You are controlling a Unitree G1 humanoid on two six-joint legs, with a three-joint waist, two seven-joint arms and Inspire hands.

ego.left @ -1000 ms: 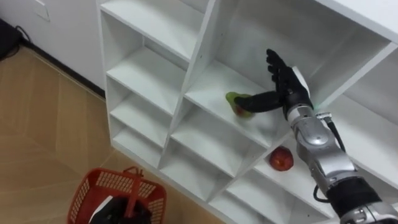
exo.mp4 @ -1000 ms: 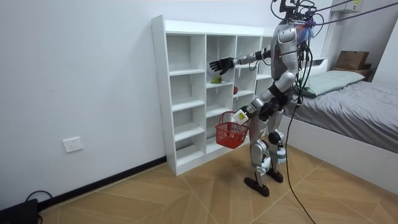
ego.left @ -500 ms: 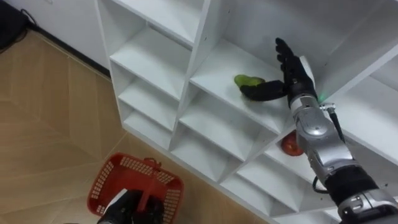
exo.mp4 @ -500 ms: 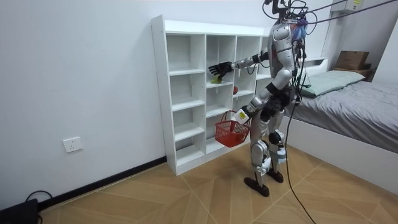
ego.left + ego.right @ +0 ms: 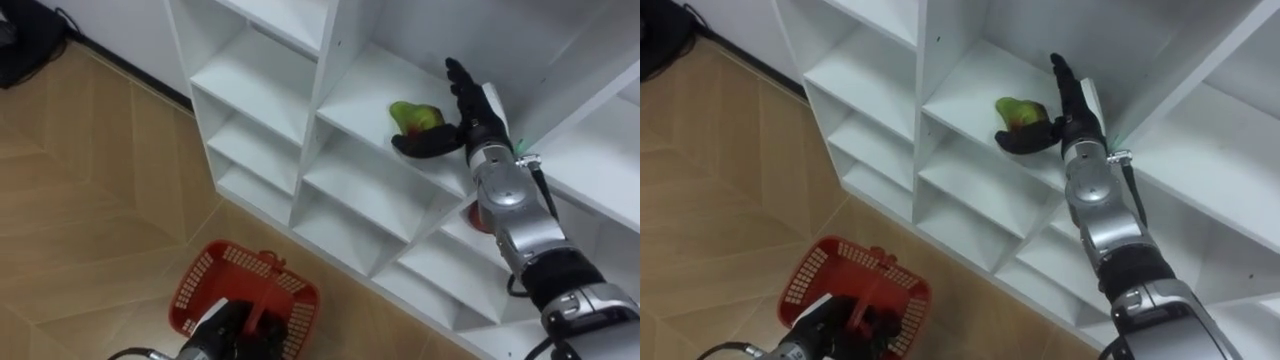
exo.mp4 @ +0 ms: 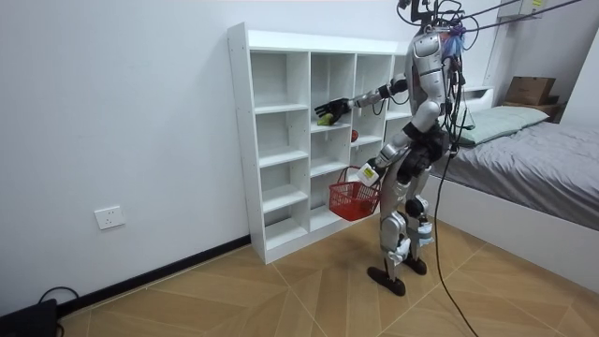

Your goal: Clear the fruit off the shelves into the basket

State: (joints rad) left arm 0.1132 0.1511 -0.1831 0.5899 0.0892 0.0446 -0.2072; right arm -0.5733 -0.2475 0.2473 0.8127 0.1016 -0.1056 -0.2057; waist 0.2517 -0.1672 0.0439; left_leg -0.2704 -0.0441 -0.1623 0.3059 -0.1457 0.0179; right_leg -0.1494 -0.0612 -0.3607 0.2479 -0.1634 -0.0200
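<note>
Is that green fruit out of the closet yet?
No, still in: the green fruit sits on its shelf, the right hand open, thumb in front of it.

We see the white closet [image 5: 260, 75] standing on the wooden floor [image 5: 90, 200]. A green fruit [image 5: 412, 116] lies on a middle-column shelf; a red apple [image 5: 472, 214] lies lower, in the next column rightward.

A home bedroom: grey-sheeted bed [image 6: 538, 150], white cubby closet [image 6: 281, 140] against the wall [image 6: 112, 112], herringbone wood floor [image 6: 281, 300].
</note>
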